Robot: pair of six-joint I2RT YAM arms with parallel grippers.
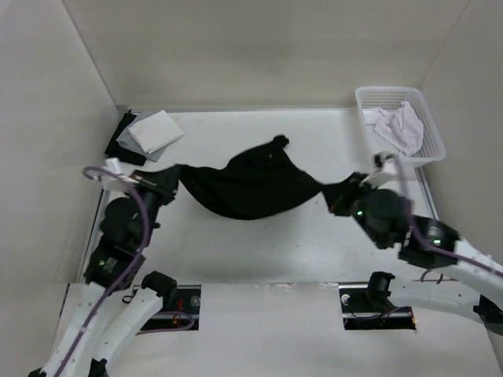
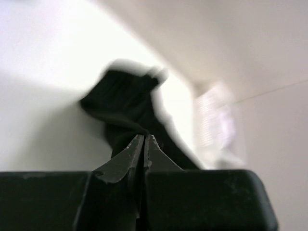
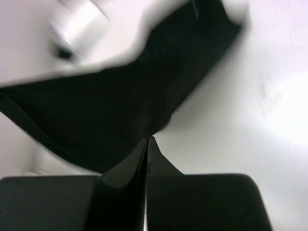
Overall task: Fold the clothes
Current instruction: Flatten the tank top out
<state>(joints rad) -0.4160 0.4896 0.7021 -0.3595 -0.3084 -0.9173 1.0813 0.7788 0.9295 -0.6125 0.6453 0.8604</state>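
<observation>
Far left corner of table [image 1: 259, 259]: flat fabric squares [image 1: 154, 131], white on grey, stacked over dark piece. Left gripper [image 1: 174, 183]: jaws pressed together, pinching left end of black garment [image 1: 251, 187]. Garment: plain, soft, matte cloth, strung between both grippers over table middle, sagging in broad curve, bunched lump toward far edge. Right gripper [image 1: 336, 196]: jaws closed tight on right end. Far right corner: white perforated plastic basket [image 1: 429, 118], crumpled white cloth [image 1: 399, 127] inside.
</observation>
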